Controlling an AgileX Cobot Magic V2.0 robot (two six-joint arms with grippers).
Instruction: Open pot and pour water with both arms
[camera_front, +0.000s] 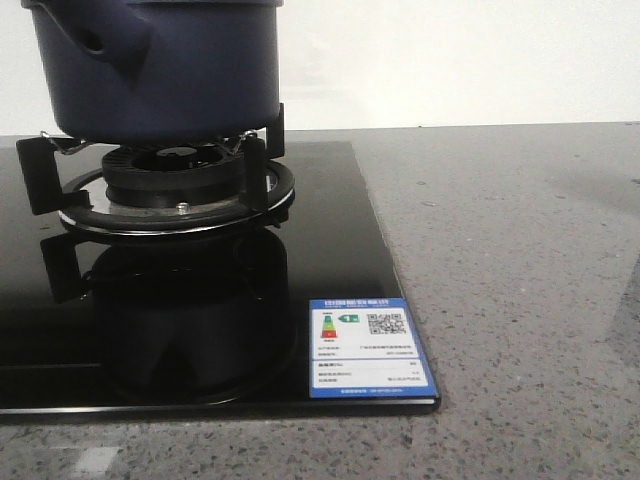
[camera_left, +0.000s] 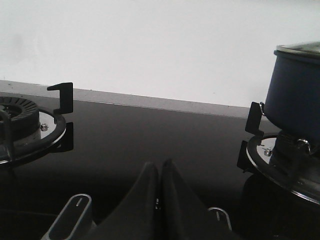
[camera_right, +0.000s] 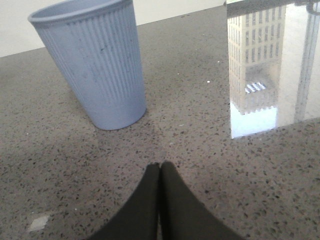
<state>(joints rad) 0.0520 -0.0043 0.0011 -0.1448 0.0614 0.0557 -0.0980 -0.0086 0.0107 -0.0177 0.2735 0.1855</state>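
The dark navy pot (camera_front: 160, 65) stands on a black burner grate (camera_front: 175, 185) at the upper left of the front view, its stubby handle with a hole facing left. In the left wrist view the pot (camera_left: 295, 92) shows beyond the hob's glass, a glass lid rim on top. My left gripper (camera_left: 160, 164) is shut and empty over the black glass, well apart from the pot. My right gripper (camera_right: 160, 165) is shut and empty over the speckled counter. Neither gripper shows in the front view.
A light blue ribbed cup (camera_right: 95, 65) stands upright on the grey counter a short way past my right fingertips. A glossy surface lies beside it. A second burner (camera_left: 25, 125) sits on the black glass hob (camera_front: 330, 250), which carries an energy label (camera_front: 365, 345).
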